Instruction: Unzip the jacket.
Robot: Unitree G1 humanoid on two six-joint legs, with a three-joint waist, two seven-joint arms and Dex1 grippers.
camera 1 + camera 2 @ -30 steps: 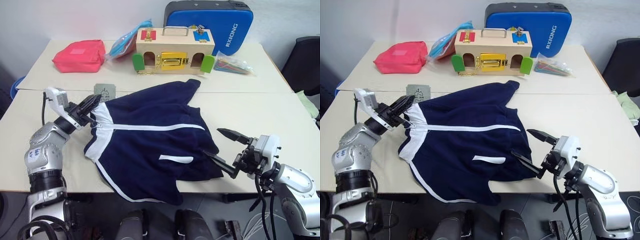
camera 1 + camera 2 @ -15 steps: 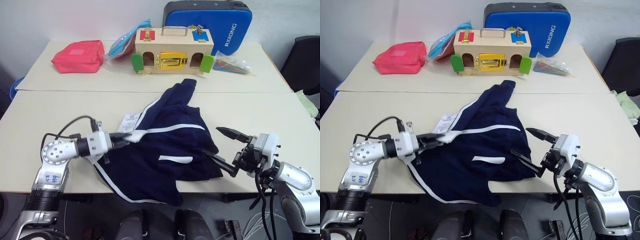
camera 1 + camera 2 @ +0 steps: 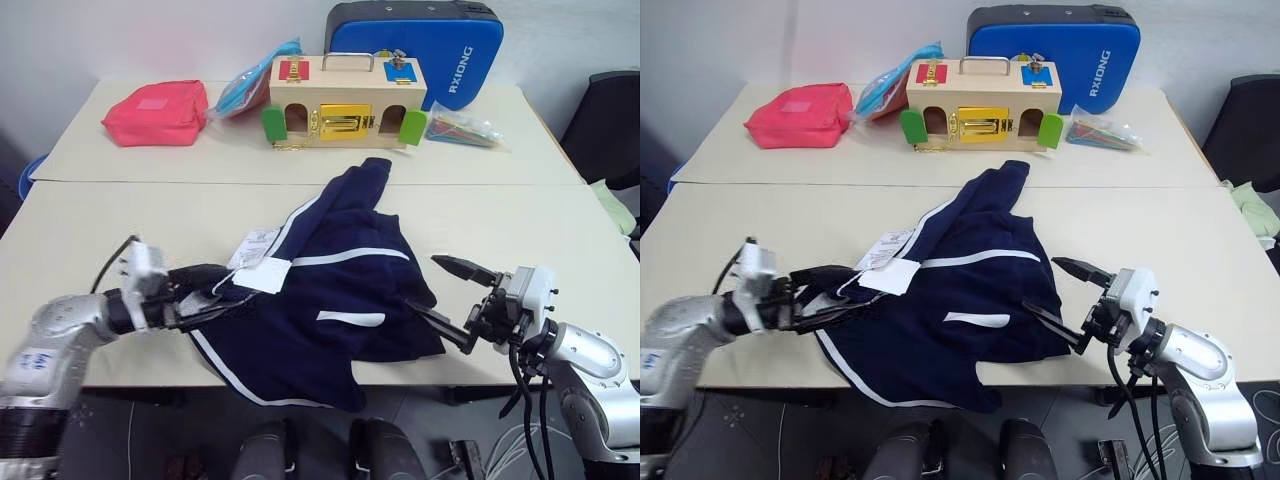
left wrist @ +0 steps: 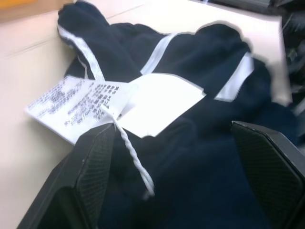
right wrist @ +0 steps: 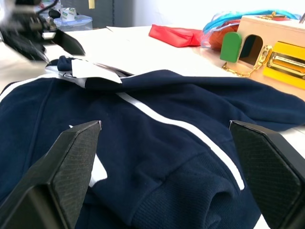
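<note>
The navy jacket [image 3: 345, 295] lies crumpled on the near table, its left side folded over, with a white stripe [image 3: 350, 255] across it. Paper hang tags [image 3: 262, 262] rest on the fold. My left gripper [image 3: 212, 294] is open at the jacket's left edge, just below the tags. In the left wrist view its fingers [image 4: 93, 167] stand wide apart with the tags [image 4: 119, 105] and dark fabric ahead of them. My right gripper [image 3: 445, 292] hangs open at the jacket's right edge, and dark fabric [image 5: 157, 157] lies between its fingers [image 5: 71, 162] without being gripped.
On the far table stand a red pouch [image 3: 155, 110], a wooden lock box [image 3: 348, 100], a blue hard case [image 3: 420, 40] and plastic bags [image 3: 465, 128]. A black chair [image 3: 615, 120] is at the right. Bare tabletop [image 3: 100, 230] lies left of the jacket.
My left gripper, shut at the collar, pulled the jacket's left side over toward the middle, then opened and drew back left. The tags now lie on top. The right arm stayed still.
</note>
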